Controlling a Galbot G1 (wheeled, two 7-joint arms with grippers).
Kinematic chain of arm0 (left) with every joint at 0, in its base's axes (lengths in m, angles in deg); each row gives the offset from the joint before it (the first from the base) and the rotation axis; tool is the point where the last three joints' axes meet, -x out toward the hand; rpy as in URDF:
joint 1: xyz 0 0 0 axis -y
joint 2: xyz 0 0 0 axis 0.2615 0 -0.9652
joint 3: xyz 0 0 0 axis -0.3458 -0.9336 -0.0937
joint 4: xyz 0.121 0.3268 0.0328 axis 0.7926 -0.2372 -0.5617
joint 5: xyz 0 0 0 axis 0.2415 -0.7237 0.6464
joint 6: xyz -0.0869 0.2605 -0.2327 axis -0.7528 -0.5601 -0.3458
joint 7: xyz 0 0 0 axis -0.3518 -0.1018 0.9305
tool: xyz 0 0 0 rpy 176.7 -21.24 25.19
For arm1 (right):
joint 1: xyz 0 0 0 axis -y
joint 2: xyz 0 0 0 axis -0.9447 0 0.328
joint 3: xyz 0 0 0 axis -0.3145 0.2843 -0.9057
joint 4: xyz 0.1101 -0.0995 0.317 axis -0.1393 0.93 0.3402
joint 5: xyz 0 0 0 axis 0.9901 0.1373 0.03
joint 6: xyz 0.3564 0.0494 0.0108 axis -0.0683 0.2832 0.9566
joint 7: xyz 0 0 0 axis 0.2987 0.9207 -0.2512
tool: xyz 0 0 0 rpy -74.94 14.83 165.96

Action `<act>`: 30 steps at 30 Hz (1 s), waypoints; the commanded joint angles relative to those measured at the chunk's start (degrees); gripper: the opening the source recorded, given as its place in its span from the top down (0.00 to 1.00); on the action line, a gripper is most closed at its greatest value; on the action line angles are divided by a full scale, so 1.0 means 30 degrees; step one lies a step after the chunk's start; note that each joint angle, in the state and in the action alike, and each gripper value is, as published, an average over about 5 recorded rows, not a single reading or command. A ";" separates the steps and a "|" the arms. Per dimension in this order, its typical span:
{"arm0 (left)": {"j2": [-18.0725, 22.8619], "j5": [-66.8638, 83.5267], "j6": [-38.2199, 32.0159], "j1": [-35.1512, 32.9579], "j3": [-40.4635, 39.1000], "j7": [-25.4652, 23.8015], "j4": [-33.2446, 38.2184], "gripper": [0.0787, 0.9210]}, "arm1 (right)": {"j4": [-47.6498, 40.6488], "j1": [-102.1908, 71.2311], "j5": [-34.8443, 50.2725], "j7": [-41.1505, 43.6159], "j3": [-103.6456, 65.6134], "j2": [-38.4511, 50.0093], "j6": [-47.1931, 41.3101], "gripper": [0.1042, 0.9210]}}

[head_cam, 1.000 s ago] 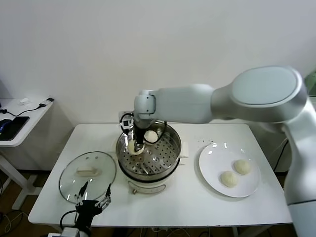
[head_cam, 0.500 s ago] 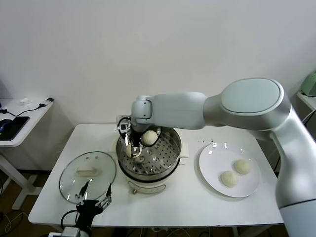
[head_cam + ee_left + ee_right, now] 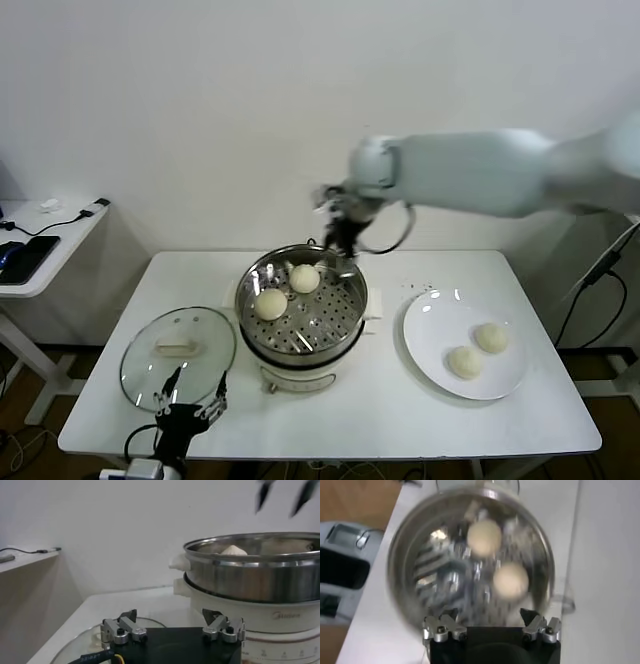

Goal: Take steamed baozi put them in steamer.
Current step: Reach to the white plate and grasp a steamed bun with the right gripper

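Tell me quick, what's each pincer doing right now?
Left pincer: open, empty, parked low beside the glass lid.
Right pincer: open, empty, raised above the steamer.

The head camera looks forward and down over the whole worktop (image 3: 400, 420). The left wrist camera sits low at its 7 o'clock edge, facing the steamer (image 3: 260, 575) side-on. The right wrist camera looks down into it (both buns visible).

The steamer (image 3: 301, 313) stands at table (image 3: 400, 420) centre. Two baozi (image 3: 304, 278) (image 3: 270, 304) lie inside it, toward 11 o'clock. The plate (image 3: 430, 340) at 3 o'clock holds two baozi (image 3: 490, 337) (image 3: 463, 362). The lid (image 3: 178, 356) lies at 8 o'clock.
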State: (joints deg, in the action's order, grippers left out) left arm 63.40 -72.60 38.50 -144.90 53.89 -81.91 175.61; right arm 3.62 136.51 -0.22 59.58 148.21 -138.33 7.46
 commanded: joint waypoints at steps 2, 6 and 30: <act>-0.0048 -0.0001 -0.0011 0.0127 0.0053 0.0013 -0.0193 0.12 | 0.4523 0.2735 -0.4040 0.0755 0.4547 0.9383 0.1158 0.12; -0.0016 0.0023 -0.0016 0.0202 0.0088 0.0032 -0.0279 0.12 | 0.4645 0.0139 -0.5770 -0.0326 0.3825 1.1024 0.0864 0.12; 0.0383 -0.0022 -0.0057 0.0089 0.0358 0.0036 -0.0554 0.12 | 0.0079 -1.1452 -0.9426 -0.1586 -0.4250 0.9750 -0.0266 0.12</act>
State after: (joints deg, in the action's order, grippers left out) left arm 64.51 -72.66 38.42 -144.60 54.97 -81.82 173.99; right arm 7.12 112.53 -25.02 55.63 141.90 -109.17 6.99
